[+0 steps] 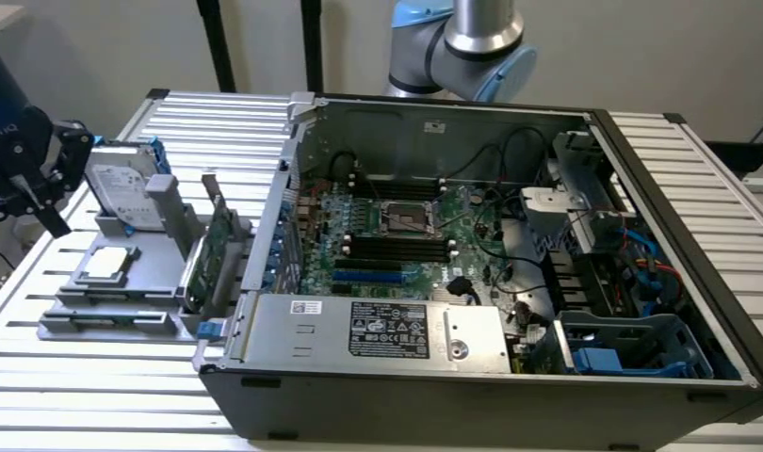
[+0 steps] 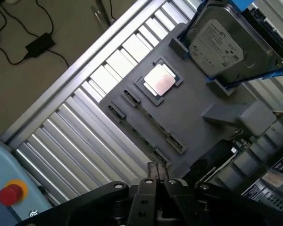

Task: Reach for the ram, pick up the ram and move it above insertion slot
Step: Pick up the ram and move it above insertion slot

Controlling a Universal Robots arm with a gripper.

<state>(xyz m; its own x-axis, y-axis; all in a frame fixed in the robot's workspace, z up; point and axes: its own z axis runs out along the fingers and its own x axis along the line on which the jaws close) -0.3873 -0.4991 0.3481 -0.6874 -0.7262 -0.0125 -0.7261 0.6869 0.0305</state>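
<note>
You can see the ram [image 2: 153, 121] lying in a long groove of the gray tray [image 2: 193, 108]. That tray also holds a silver chip [image 2: 159, 80] and a hard drive [image 2: 217, 44]. Your pincer [image 2: 157, 168] hangs near the ram, pinched tight, holding nothing. The black slot [image 1: 400, 248] sits inside the open computer case [image 1: 482, 377].

Bright, soft light from above. White glare on the worktop [image 2: 114, 60] slats. Dark shadow deep inside the computer case [image 1: 395, 132].
</note>
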